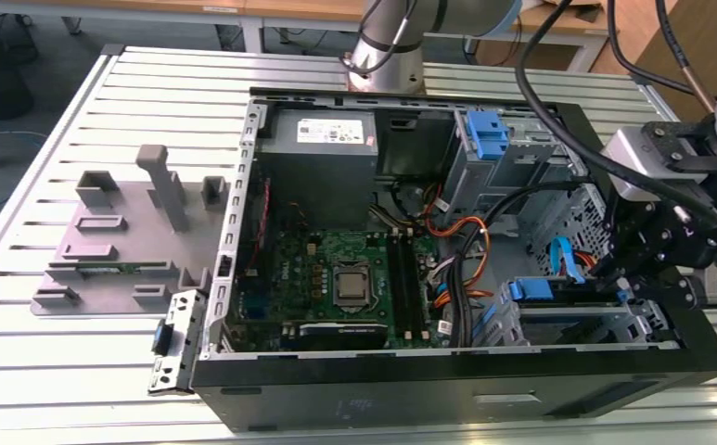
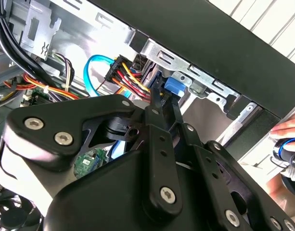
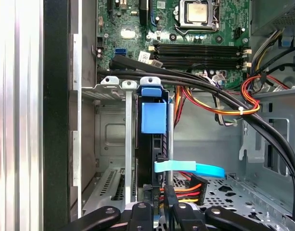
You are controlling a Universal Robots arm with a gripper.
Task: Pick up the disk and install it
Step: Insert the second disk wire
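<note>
Claw: the gripper (image 1: 621, 278) is inside the computer case (image 1: 457, 394), fingers brought close together on the rear edge of the disk (image 3: 154, 144).
Disk: it stands on edge in the drive cage (image 3: 113, 89), blue rail tab (image 3: 153, 117) facing the motherboard (image 1: 346, 278).
Room: cage walls are close on both sides.
In the way: light-blue data cable (image 3: 190, 168) and coloured power wires (image 3: 185, 187) are just beside the fingers.

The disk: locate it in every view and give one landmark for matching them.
Exterior view: the disk sits in the drive cage, at the exterior view's right.
First wrist view: it stands on edge in that cage, blue tab toward the motherboard.
Second wrist view: its blue tab lies beside the red-yellow wires.
Shared landmark: the light-blue cable.
</note>
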